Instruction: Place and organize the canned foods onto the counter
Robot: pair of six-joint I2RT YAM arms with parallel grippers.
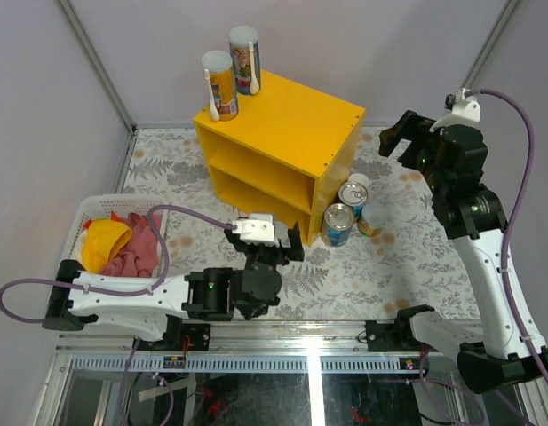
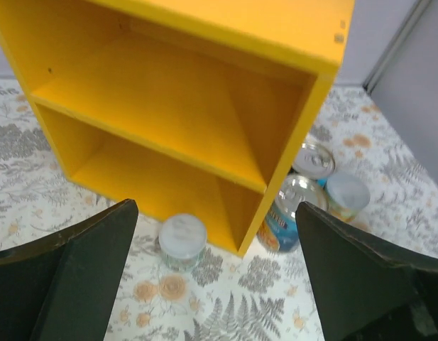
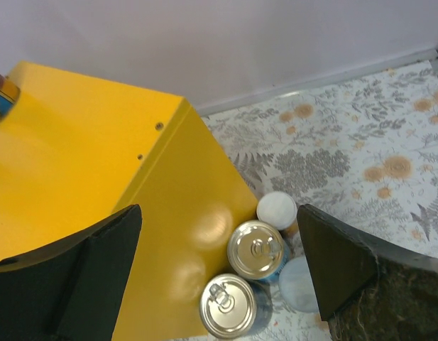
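The yellow counter (image 1: 291, 124) stands at the back middle. Two tall tubes, one (image 1: 219, 84) beside the other (image 1: 244, 59), stand on its top far-left corner. Two blue steel cans, the near one (image 1: 337, 224) and the far one (image 1: 353, 194), stand on the table by its right side. The right wrist view shows them from above, one (image 3: 255, 250) behind the other (image 3: 228, 305), with a white-lidded tube (image 3: 277, 210) and a pale-lidded can (image 3: 298, 284). My left gripper (image 1: 265, 244) is open, high, before the counter's lower compartment. A short pale-lidded can (image 2: 182, 241) stands ahead between its fingers. My right gripper (image 1: 405, 138) is open, high above the cans.
A white basket (image 1: 89, 213) with yellow and pink cloths stands at the left. The counter's two compartments (image 2: 155, 114) hold nothing. Grey walls close in the back and sides. The table has a floral cover (image 1: 407, 257).
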